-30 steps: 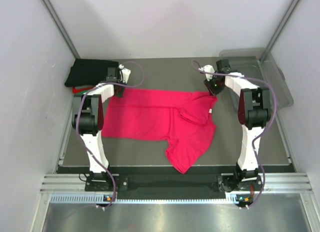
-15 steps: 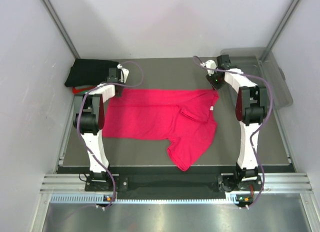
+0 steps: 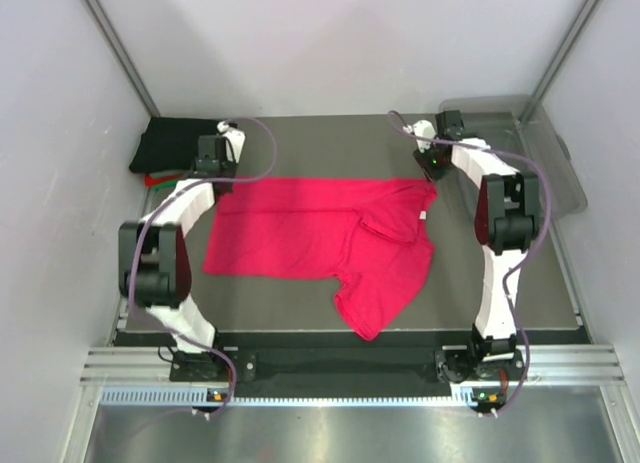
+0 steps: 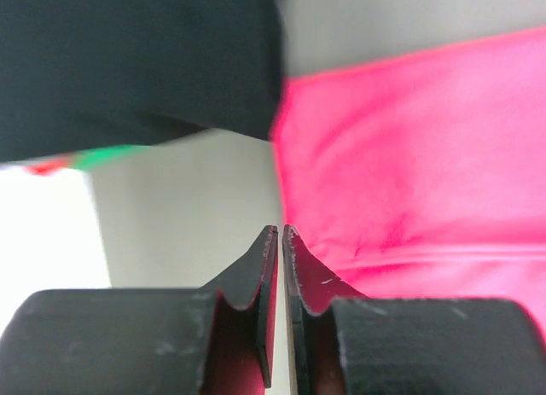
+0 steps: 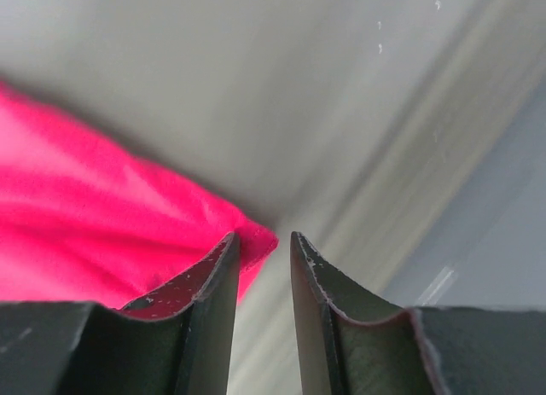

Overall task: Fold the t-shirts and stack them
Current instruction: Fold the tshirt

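The bright pinkish-red t-shirt [image 3: 320, 238] lies spread flat mid-table, with a small white label [image 3: 423, 219] near its right side. A folded black t-shirt [image 3: 175, 143] sits at the back left, with red and green edges [image 3: 155, 179] showing under it. My left gripper [image 3: 216, 171] is shut and empty, just off the shirt's back left corner [image 4: 409, 156], beside the black t-shirt [image 4: 136, 62]. My right gripper [image 3: 432, 169] is slightly open at the shirt's back right corner [image 5: 102, 207]; the corner tip lies at my left fingertip [image 5: 223, 254].
A clear plastic bin [image 3: 545, 148] stands at the back right, close to my right arm. White walls enclose the table on three sides. Bare grey tabletop [image 3: 330, 143] runs behind the shirt.
My left gripper has come off the shirt's back left corner and moved back-left toward the black stack, its elbow swinging out left. The right gripper shifted slightly back, pulling the shirt's back edge straighter.
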